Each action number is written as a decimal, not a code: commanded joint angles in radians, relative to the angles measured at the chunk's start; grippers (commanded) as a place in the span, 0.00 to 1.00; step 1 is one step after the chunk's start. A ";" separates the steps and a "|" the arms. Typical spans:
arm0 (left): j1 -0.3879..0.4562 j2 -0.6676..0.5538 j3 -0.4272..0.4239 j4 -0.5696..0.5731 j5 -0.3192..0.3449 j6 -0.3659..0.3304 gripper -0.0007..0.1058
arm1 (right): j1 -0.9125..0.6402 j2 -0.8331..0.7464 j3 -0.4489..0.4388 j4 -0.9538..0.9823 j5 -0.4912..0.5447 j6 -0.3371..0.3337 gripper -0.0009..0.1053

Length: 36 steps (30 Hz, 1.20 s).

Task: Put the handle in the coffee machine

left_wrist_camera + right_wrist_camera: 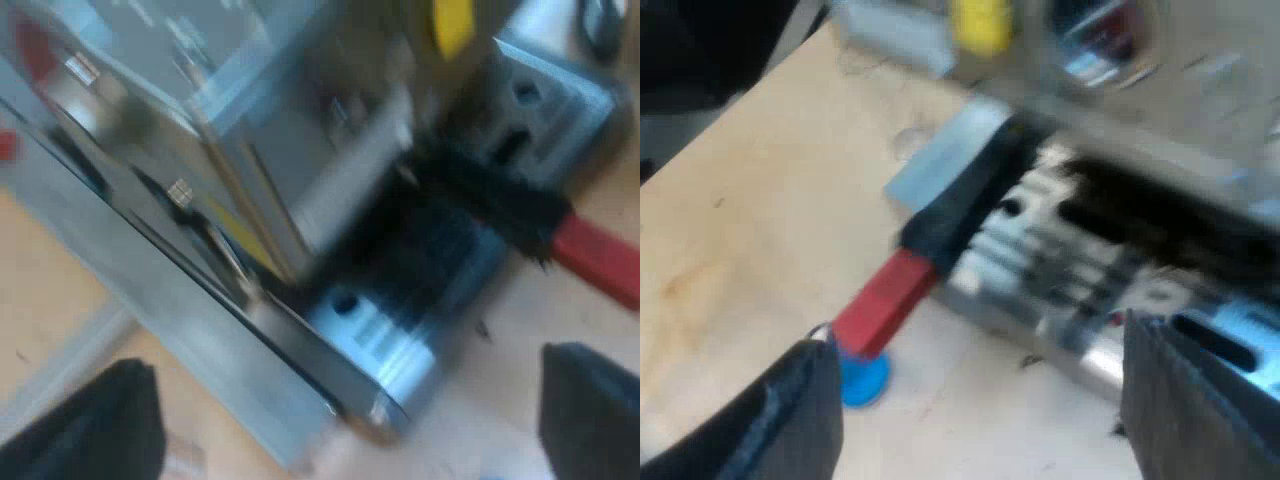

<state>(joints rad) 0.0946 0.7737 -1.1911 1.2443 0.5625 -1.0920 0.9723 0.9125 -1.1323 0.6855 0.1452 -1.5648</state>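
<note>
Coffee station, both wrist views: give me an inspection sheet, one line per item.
surface: light wooden table.
job's things: handle with its red end sticking out at the machine front; locked or not, cannot tell.
clutter: blue tamper on the table by the red end; yellow thing by the machine, too blurred to name.
grippers: left gripper open, empty, facing the machine; right gripper open, empty, near the red end.
cables: nothing seen.
surroundings: dark shape beyond the table edge, unclear.

The left gripper [340, 415] and right gripper [980, 400] have blunt black fingers [90, 430].
</note>
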 commanded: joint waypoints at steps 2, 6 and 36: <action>0.002 -0.007 -0.055 -0.132 -0.012 -0.207 0.79 | -0.187 -0.004 -0.033 0.041 -0.104 -0.033 0.59; 0.002 -0.014 -0.072 -0.173 -0.019 -0.345 0.79 | -0.378 -0.011 -0.040 0.128 -0.127 -0.033 0.59; 0.002 -0.764 0.316 -0.081 -0.169 -0.406 0.79 | -1.004 -0.850 0.221 0.307 -0.165 -0.249 0.59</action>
<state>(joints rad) 0.0946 0.0289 -0.8780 1.1598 0.4009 -1.4872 -0.0261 0.0860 -0.9102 0.9909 -0.0133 -1.8005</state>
